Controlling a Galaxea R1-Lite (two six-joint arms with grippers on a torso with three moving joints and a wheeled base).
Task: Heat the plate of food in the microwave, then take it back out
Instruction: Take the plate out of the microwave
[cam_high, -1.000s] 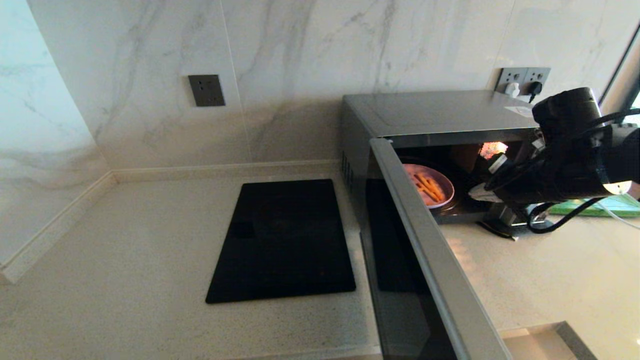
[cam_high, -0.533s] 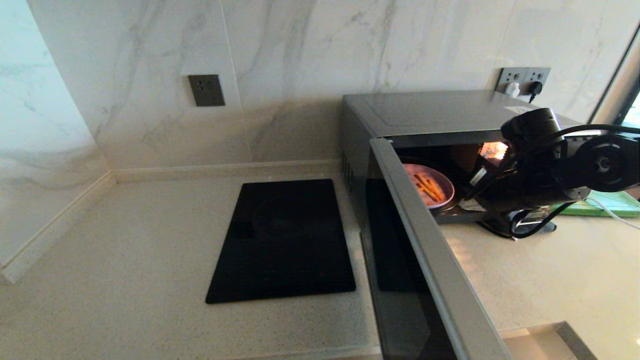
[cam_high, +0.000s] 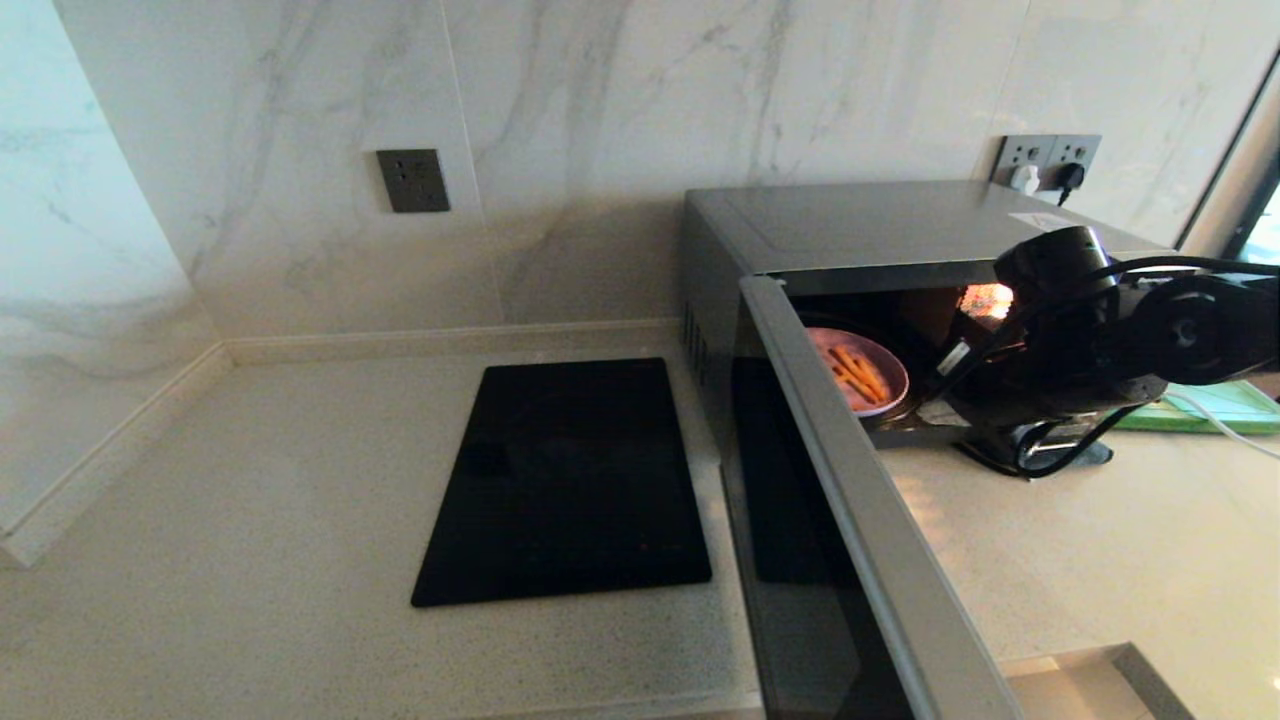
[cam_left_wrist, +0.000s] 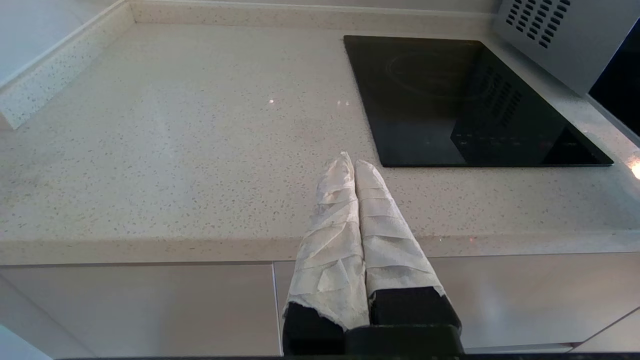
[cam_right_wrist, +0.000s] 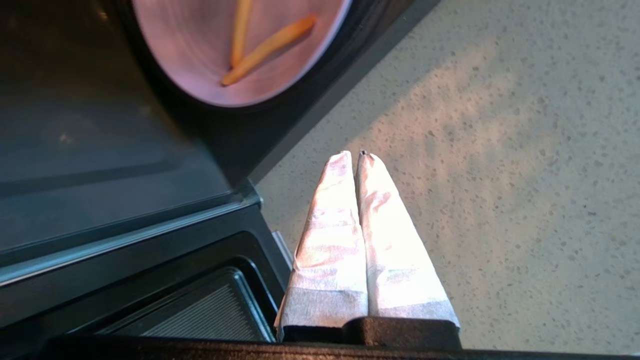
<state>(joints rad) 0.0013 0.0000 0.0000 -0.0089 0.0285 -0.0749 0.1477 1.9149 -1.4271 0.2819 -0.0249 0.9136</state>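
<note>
Inside the open microwave (cam_high: 870, 230), on the dark turntable, the plate of food (cam_high: 868, 378) sits toward the door-hinge side of the cavity, with its fries running roughly front to back. The right gripper (cam_right_wrist: 356, 156), fingers pressed together and holding nothing, hangs just outside the cavity's front edge over the counter (cam_right_wrist: 500, 175), so the plate lies ahead of it and inward. The left gripper (cam_left_wrist: 351, 162), also shut, is parked by the counter's near edge well apart, so the right arm is judged the nearer one.

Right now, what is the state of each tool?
Left tool: closed, holding nothing.
Right tool: closed, holding nothing.
</note>
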